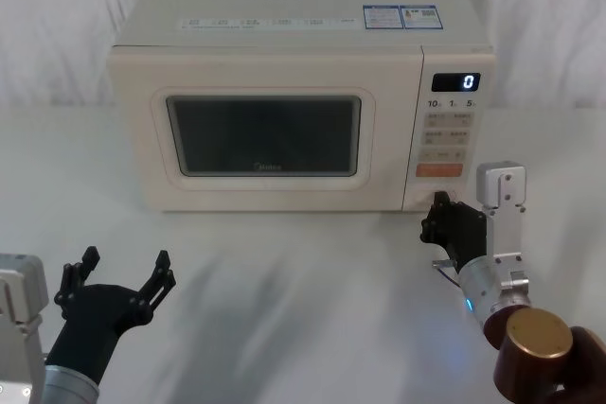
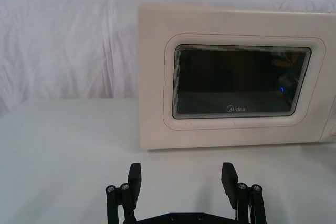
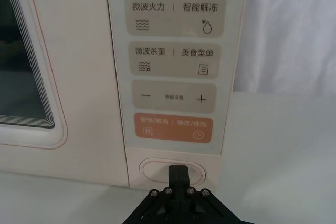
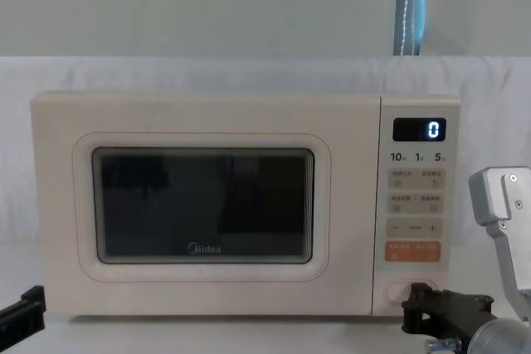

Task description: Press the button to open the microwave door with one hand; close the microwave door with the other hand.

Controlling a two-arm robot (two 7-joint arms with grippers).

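The cream microwave stands at the back of the table with its microwave door point(image 1: 265, 134) point(image 2: 236, 77) point(image 4: 203, 205) shut flush against the body. The button point(image 3: 152, 170) point(image 4: 395, 290) is the plain oval key at the foot of the keypad panel, under the orange key point(image 3: 173, 127). My right gripper point(image 1: 440, 210) point(image 3: 177, 172) point(image 4: 419, 292) is shut, and its joined tips sit right against the middle of the button. Low at the front left, well short of the door, my left gripper point(image 1: 118, 267) point(image 2: 181, 174) is open and holds nothing.
The display point(image 1: 456, 82) reads 0. White cloth covers the table point(image 1: 303, 281) and the wall behind. Bare tabletop lies between the left gripper and the microwave front. A silver bracket point(image 1: 502, 186) on the right arm stands just right of the keypad.
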